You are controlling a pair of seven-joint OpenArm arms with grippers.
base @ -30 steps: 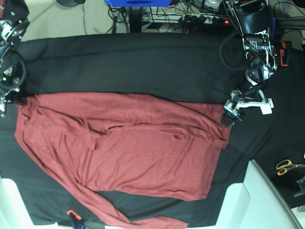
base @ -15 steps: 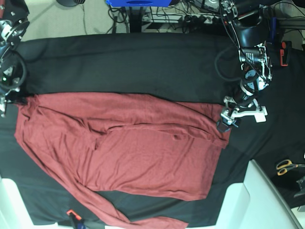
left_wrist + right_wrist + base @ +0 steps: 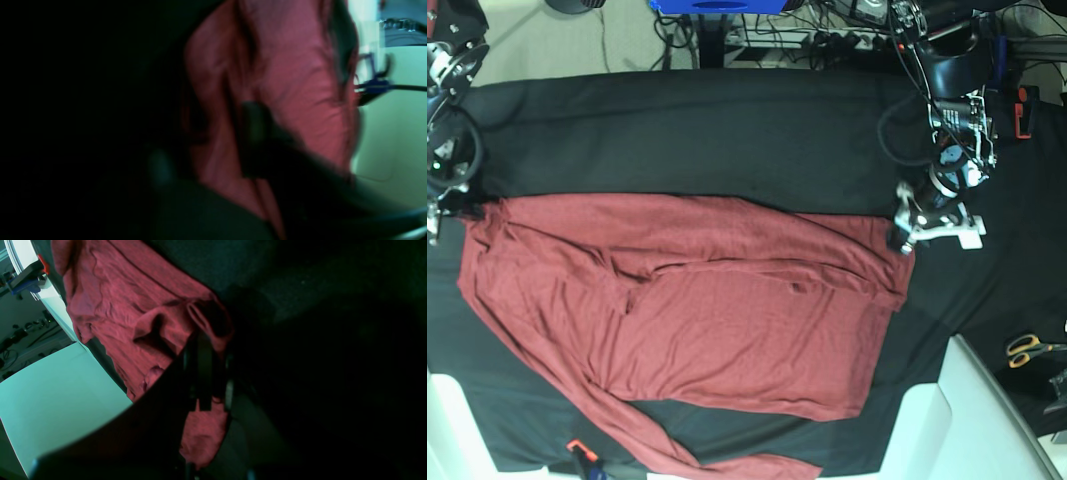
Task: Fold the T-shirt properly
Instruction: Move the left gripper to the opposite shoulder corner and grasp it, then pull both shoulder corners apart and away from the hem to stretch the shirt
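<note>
The maroon T-shirt lies spread on the black table cloth, with one long sleeve trailing to the front edge. My left gripper is at the shirt's upper right corner. In the blurred left wrist view its jaws stand apart, with one dark finger over the maroon fabric. My right gripper is at the shirt's upper left corner. In the right wrist view the right gripper is closed on a bunched fold of the shirt.
Scissors lie at the right edge. White boards stand at the front right and front left. An orange-handled tool sits at the front edge. Cables and gear crowd the back right.
My left gripper has shifted a little at the shirt's right corner. The right arm and the shirt have not visibly moved.
</note>
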